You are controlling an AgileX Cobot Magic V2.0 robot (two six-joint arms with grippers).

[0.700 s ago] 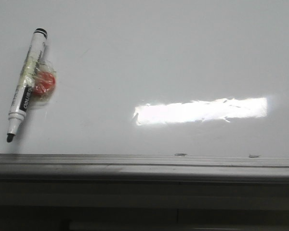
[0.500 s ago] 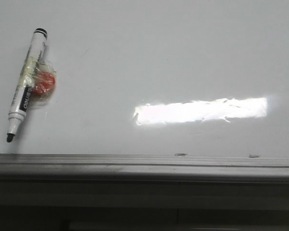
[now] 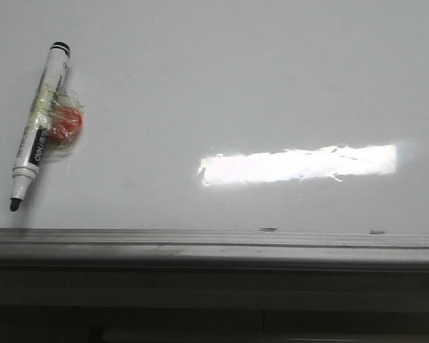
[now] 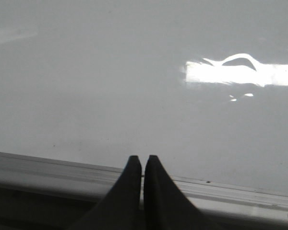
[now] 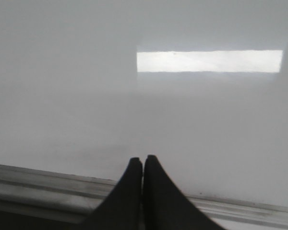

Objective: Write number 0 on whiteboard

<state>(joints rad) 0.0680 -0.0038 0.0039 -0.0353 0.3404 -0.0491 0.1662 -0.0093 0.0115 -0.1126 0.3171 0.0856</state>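
Note:
The whiteboard (image 3: pixel 222 86) fills the front view, glossy white with a bright glare strip (image 3: pixel 300 164) and a grey metal rail (image 3: pixel 214 246) along its near edge. No number 0 shows on it. A white marker pen (image 3: pixel 39 125) with a black tip lies at the board's left, with a red piece (image 3: pixel 64 125) taped to it. My left gripper (image 4: pixel 142 158) is shut and empty over the rail (image 4: pixel 48 172). My right gripper (image 5: pixel 143 159) is shut and empty over the rail (image 5: pixel 38 184). Neither gripper shows in the front view.
Two small dark specks (image 3: pixel 269 230) sit on the board just by the rail. The whiteboard also shows in the left wrist view (image 4: pixel 110 86) and in the right wrist view (image 5: pixel 77 96), each with glare.

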